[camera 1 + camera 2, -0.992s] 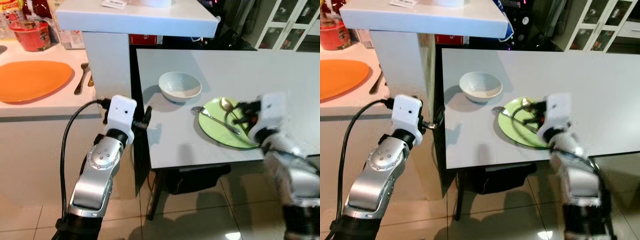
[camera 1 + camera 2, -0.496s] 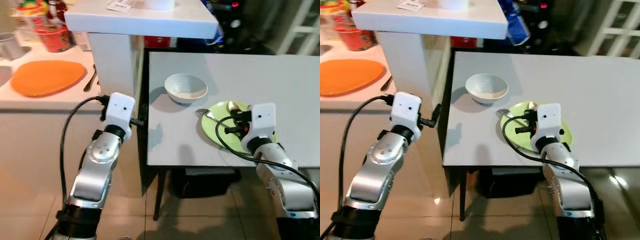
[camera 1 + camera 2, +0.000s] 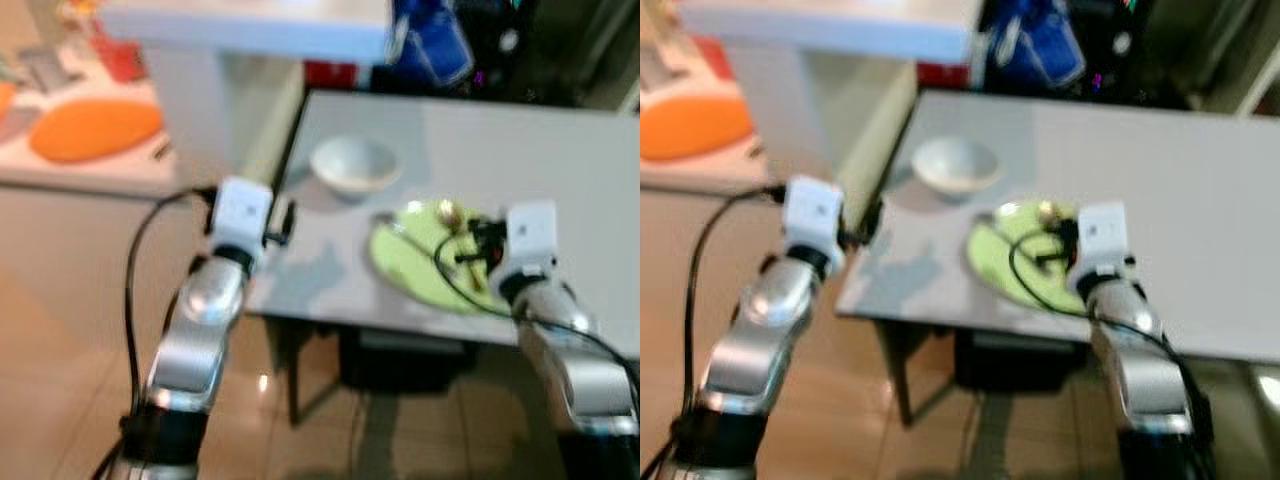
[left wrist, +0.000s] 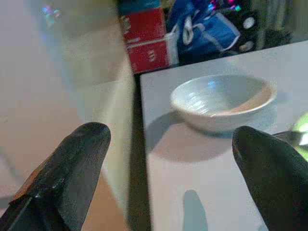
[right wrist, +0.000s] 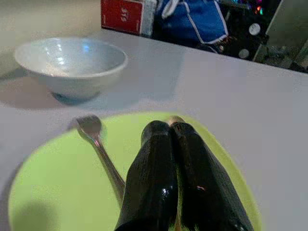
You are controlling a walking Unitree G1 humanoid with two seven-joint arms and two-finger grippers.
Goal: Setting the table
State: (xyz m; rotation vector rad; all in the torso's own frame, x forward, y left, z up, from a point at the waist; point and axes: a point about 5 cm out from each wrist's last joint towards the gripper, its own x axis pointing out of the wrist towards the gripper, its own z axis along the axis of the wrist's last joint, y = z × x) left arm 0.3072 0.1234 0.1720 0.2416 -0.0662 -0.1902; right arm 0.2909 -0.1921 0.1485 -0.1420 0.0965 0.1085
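Observation:
A pale white bowl (image 3: 352, 165) stands on the grey table (image 3: 540, 150), near its left side. Closer to me lies a green plate (image 3: 415, 265) with a metal fork (image 5: 98, 144) on it. My right gripper (image 5: 168, 126) hovers low over the plate, fingers shut together. A small golden tip (image 5: 175, 118) pokes out just past them; whether it is held I cannot tell. My left gripper (image 4: 168, 139) is open at the table's left edge, pointing toward the bowl, with nothing between its fingers. The head views are blurred.
A white counter (image 3: 110, 175) with an orange plate (image 3: 95, 128) lies to the left, beside a white pillar and shelf (image 3: 240, 22). A blue bag (image 3: 430, 45) and red box (image 4: 144, 38) sit behind the table. Tiled floor lies below.
The whole picture has shifted and blurred, so the camera moved. The right gripper was already over the green plate a second ago and stays there. The left gripper holds near the table's edge.

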